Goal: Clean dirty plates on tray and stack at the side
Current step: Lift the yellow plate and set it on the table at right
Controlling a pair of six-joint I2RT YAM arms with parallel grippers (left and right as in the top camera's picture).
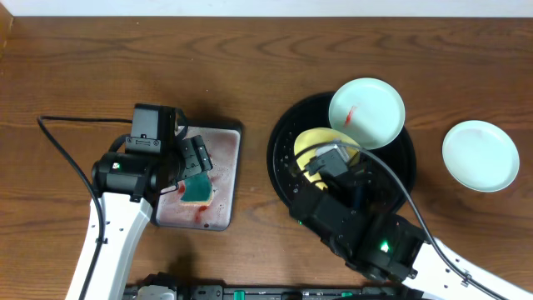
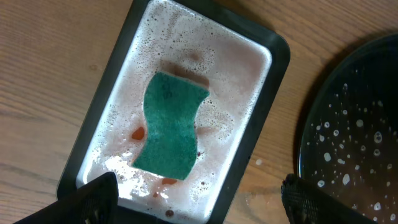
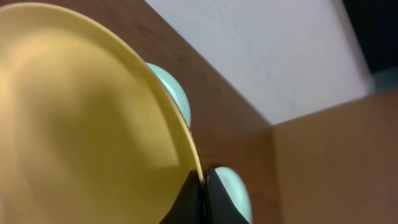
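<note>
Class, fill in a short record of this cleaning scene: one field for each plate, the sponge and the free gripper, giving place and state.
Yellow round plate: gripped at its rim by the right gripper, over the large round black tray.
Smeared mint-white plate: on the black tray's far edge, red smear on it.
Second mint-white plate: on the wooden table, right of the tray, no smear visible.
Green sponge: lying in soapy reddish water in the small rectangular white tray.
Left gripper: open, above the sponge.
</note>
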